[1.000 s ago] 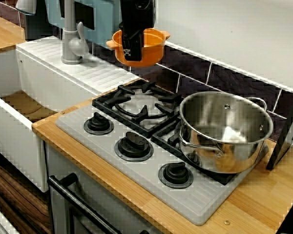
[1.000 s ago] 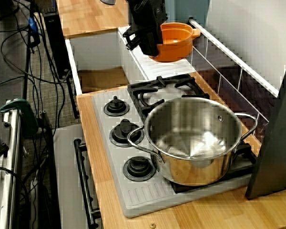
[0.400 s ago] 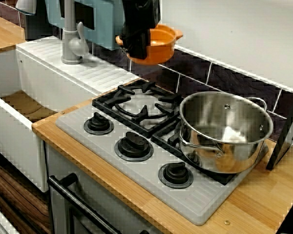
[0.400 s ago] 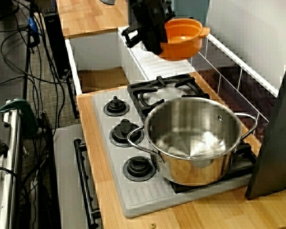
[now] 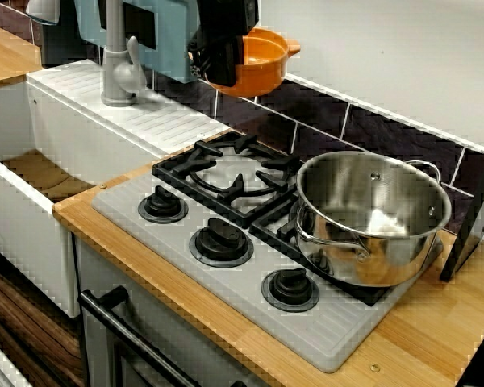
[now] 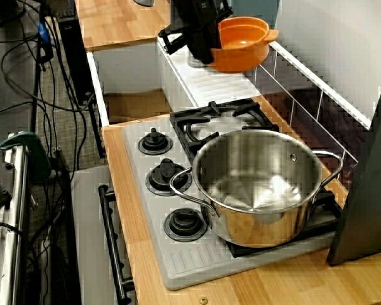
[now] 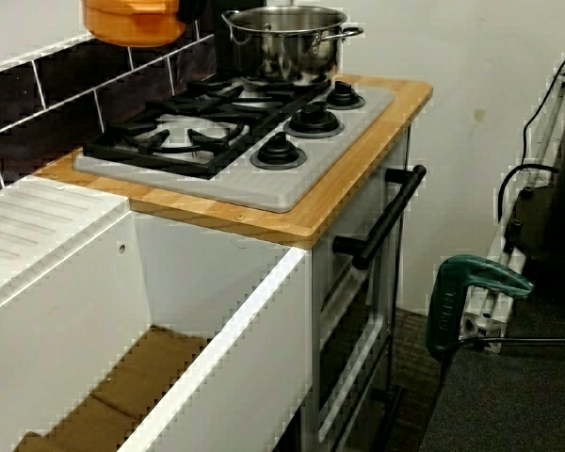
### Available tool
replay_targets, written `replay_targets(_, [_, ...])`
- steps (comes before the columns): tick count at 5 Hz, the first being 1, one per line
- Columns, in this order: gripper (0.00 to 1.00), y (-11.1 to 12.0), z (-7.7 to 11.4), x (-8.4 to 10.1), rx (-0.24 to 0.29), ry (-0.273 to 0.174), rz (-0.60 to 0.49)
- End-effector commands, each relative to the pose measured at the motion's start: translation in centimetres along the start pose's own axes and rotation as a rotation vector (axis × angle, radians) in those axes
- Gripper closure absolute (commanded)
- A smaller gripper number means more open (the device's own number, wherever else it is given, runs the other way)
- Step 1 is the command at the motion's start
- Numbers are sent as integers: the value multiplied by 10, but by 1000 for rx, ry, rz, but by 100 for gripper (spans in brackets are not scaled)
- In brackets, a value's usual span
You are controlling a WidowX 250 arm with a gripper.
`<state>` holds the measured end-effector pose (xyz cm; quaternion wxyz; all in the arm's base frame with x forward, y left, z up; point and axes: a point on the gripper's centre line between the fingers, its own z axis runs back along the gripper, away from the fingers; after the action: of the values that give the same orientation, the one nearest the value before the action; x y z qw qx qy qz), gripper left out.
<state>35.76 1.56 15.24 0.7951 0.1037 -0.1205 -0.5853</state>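
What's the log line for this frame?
gripper: shut on orange pot | orange pot: in air by tiled backsplash | steel pot: on hob grate, apart from it

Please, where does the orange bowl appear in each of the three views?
Front view: orange bowl at top centre, in the air.
Side view: bowl at top, right of centre, beyond the steel pot.
Low view: bowl in the top left corner.
Shared landmark: the steel pot on the stove.

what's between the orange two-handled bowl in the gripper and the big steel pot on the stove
Only a bare black burner grate lies between the raised orange bowl and the steel pot, as the front view shows.
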Motion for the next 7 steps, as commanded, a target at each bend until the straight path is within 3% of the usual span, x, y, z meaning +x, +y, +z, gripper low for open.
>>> replay_targets(1, [100,-4,10,8,4,37,-38])
replay_targets(2, [100,-7,5,12,-11,102,31])
replay_targets(4, [100,-16,-11,17,-176,176,158])
replay_targets(7, [100,-42,-22,32,-286,216,238])
